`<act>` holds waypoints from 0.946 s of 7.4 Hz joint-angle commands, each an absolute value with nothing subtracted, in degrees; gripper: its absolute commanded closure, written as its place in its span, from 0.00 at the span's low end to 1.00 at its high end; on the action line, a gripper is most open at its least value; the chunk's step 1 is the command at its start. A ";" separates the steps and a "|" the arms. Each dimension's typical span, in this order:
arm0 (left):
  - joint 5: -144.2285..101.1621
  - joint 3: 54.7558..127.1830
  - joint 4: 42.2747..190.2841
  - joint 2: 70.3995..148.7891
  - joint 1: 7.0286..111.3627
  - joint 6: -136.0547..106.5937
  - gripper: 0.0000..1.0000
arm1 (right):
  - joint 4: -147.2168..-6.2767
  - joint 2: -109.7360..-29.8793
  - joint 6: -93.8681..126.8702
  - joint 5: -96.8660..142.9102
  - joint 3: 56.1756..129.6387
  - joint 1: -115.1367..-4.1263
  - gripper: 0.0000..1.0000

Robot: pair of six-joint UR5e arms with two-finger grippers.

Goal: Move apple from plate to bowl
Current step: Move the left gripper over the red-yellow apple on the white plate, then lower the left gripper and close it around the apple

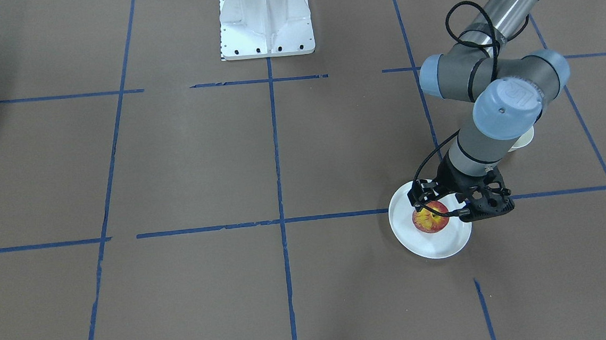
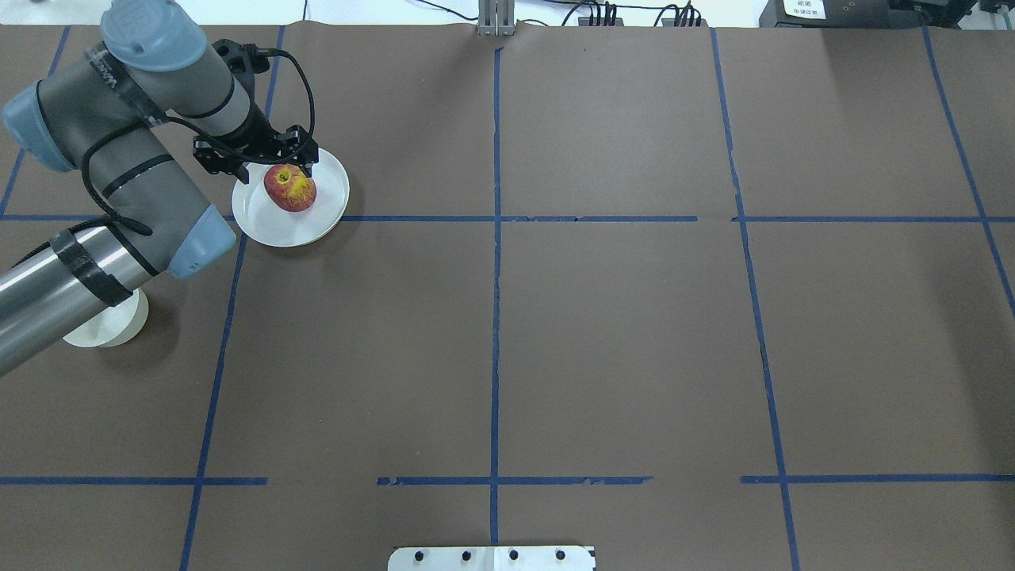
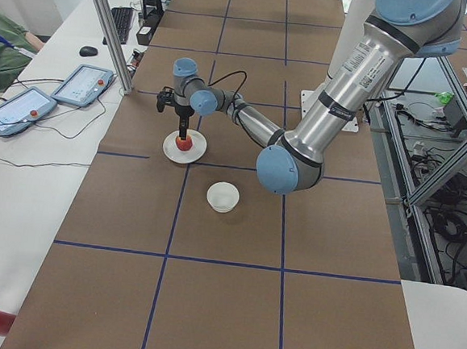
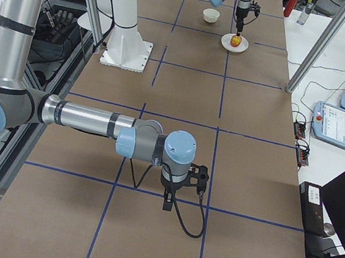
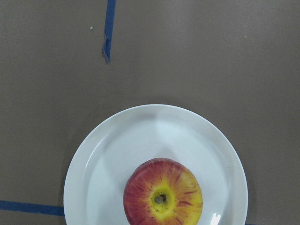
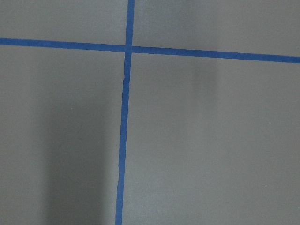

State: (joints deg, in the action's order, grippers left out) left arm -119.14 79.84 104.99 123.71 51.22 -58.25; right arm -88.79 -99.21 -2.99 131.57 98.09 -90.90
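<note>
The red and yellow apple [image 1: 430, 217] sits on the white plate [image 1: 439, 243], stem dimple up. It also shows in the overhead view [image 2: 290, 189] and in the left wrist view [image 5: 162, 194], low in the frame on the plate [image 5: 117, 154]. My left gripper [image 1: 443, 207] hangs open just over the apple, with its jaws to either side of it. The cream bowl [image 2: 111, 323] stands apart from the plate, partly hidden under the left arm, and shows whole in the left side view [image 3: 223, 196]. My right gripper [image 4: 168, 198] shows only in the right side view, so I cannot tell its state.
Brown paper with blue tape lines [image 2: 496, 238] covers the table. The white base of the robot [image 1: 266, 20] stands at the middle of the robot's edge. The right wrist view shows only paper and a tape cross [image 6: 127, 48].
</note>
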 commanded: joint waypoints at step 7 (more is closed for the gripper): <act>-118.65 72.69 113.12 124.89 49.31 -61.34 0.04 | -88.86 -99.14 -2.99 131.57 98.09 -90.88 0.00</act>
State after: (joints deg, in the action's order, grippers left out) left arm -118.75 72.89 112.99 124.39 49.29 -61.02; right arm -88.79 -99.22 -2.99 131.57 98.09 -90.88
